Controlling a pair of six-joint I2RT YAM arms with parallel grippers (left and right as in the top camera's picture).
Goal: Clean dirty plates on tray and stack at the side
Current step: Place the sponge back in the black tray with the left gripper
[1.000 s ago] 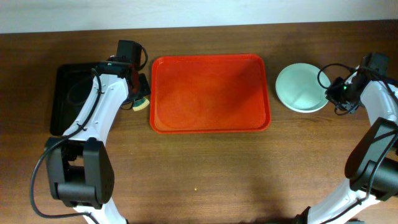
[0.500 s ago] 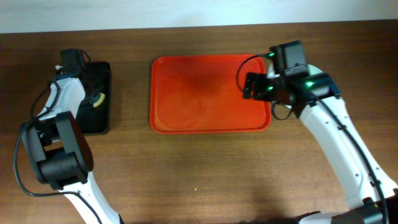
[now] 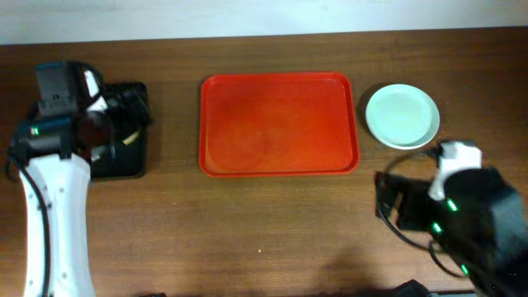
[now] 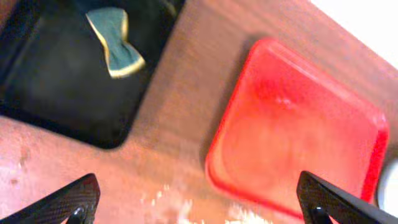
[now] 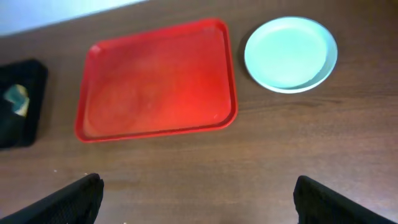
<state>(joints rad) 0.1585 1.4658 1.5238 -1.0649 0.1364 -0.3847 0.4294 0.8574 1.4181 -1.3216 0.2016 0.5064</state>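
The red-orange tray (image 3: 279, 124) lies at the table's middle with nothing on it. The plates (image 3: 402, 115) sit stacked on the wood to its right, a pale mint-green one on top; how many lie under it I cannot tell. My left gripper (image 4: 199, 211) hangs wide open above the bare wood between the black tray and the red tray (image 4: 298, 137), holding nothing. My right gripper (image 5: 205, 205) is also wide open and holds nothing. It is high over the front of the table, well short of the tray (image 5: 155, 81) and the plates (image 5: 290, 53).
A small black tray (image 3: 124, 157) stands at the left with a green-and-yellow sponge (image 4: 115, 40) lying in it. The left arm (image 3: 54, 190) runs along the left side. The right arm (image 3: 454, 214) fills the front right corner.
The left gripper has opened and pulled back; the sponge now lies loose in the black tray. The right arm has drawn back from the tray's right edge to the front right, uncovering the plates.
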